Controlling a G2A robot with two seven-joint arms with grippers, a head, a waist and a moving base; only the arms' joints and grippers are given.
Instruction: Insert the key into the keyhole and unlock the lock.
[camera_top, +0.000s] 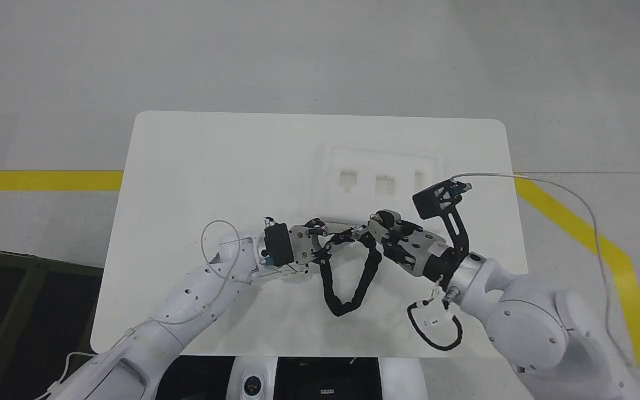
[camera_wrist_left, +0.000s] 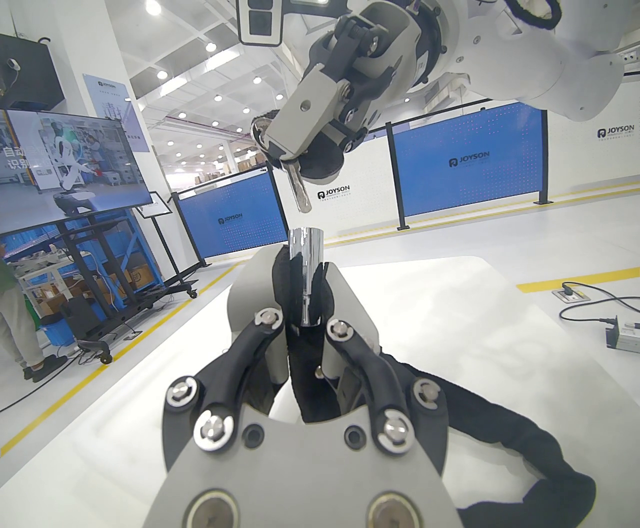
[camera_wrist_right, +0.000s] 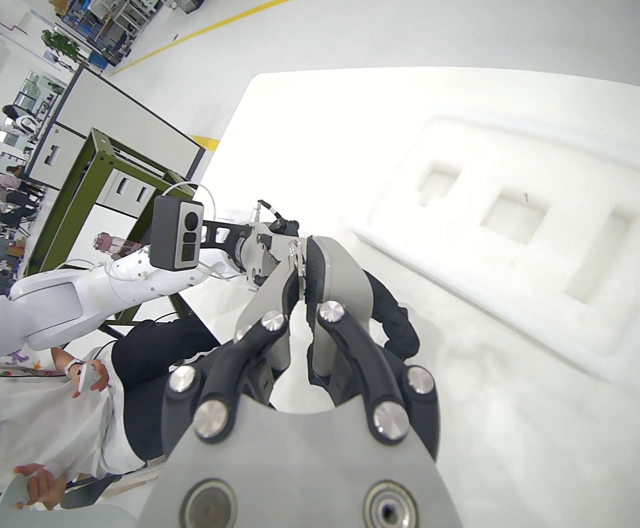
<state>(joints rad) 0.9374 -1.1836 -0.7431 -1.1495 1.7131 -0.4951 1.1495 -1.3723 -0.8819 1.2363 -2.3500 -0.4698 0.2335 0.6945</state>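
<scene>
Your left gripper (camera_wrist_left: 301, 287) was clamped tight on the lock's chrome cylinder (camera_wrist_left: 305, 245), and your right gripper (camera_wrist_left: 292, 150) was pinched shut on the head of the key (camera_wrist_left: 299, 192). The blade tip sat just short of the cylinder's end, lined up with it but not touching. Below, the black-sleeved chain (camera_top: 347, 290) trailed in a loop over the white table (camera_top: 200, 170), with the foam tray (camera_top: 385, 170) lying beyond.

Logo lettering stands on the blue barrier panels (camera_wrist_left: 467, 165) and white panels (camera_wrist_left: 350, 212), and characters on the screen (camera_wrist_left: 75, 155).
</scene>
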